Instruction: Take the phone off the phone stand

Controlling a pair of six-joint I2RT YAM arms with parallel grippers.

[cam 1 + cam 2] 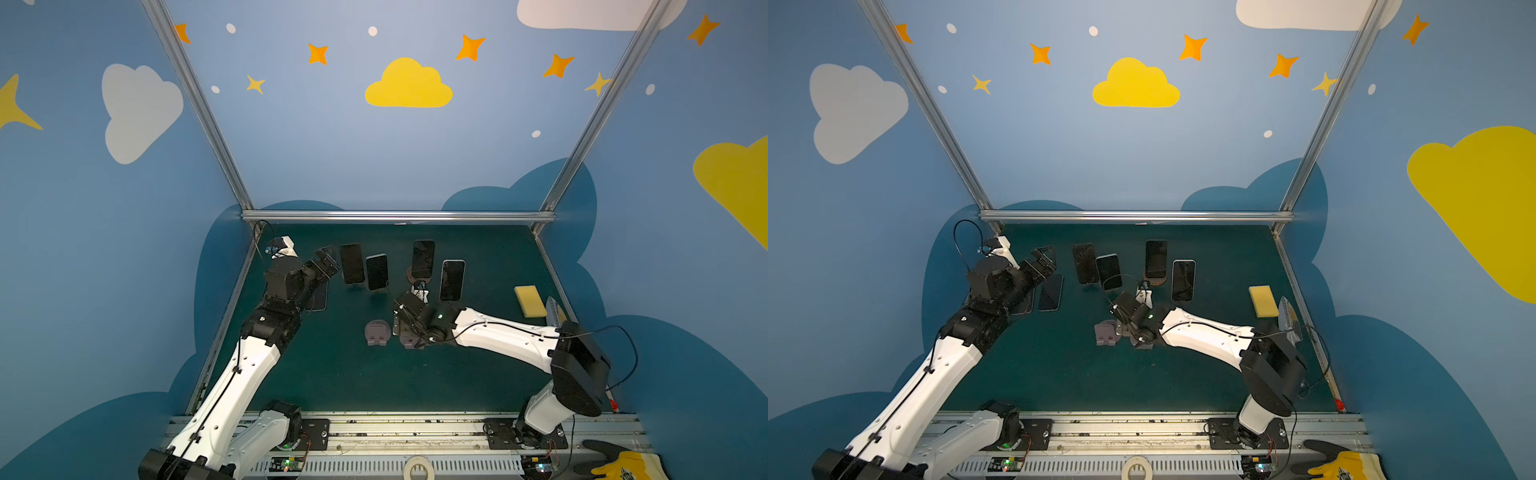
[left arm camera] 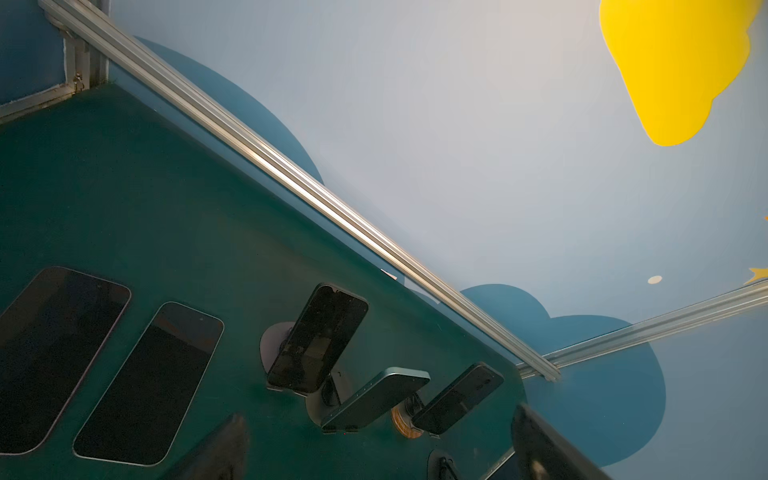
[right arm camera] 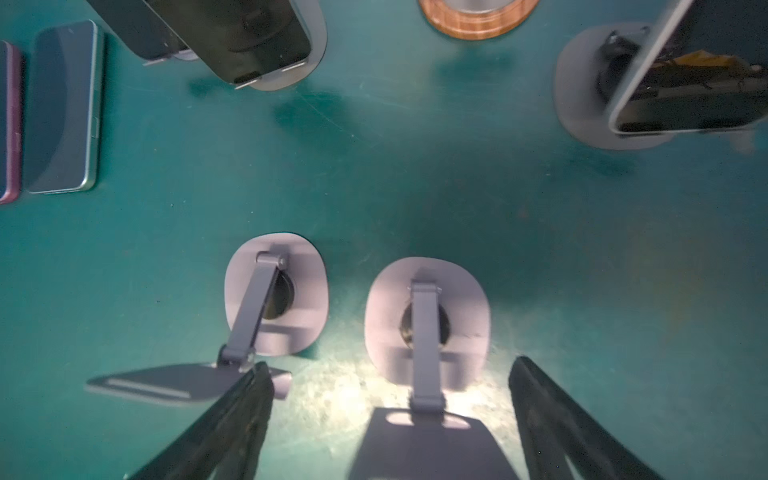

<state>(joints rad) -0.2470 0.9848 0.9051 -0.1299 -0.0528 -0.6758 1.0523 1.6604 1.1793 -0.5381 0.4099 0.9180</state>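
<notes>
Several dark phones lean on stands along the back of the green table: one phone (image 1: 352, 264), a second (image 1: 377, 272), a third (image 1: 423, 258) on a wooden-based stand (image 3: 478, 20), and the rightmost (image 1: 452, 280). Two phones lie flat at the left (image 1: 1050, 292) (image 2: 149, 395). My left gripper (image 1: 326, 259) (image 2: 382, 453) hangs open and empty, just left of the leftmost standing phone (image 2: 318, 338). My right gripper (image 1: 404, 332) (image 3: 390, 415) is open, pointing down over an empty grey stand (image 3: 428, 316); its plate lies between the fingers, untouched. A second empty stand (image 1: 377, 332) sits beside it.
A yellow sponge (image 1: 530, 301) and a grey tool (image 1: 555, 309) lie at the right edge. Aluminium rails (image 1: 395, 216) frame the table. A glove (image 1: 623, 461) and a tape roll (image 1: 417, 467) rest on the front rail.
</notes>
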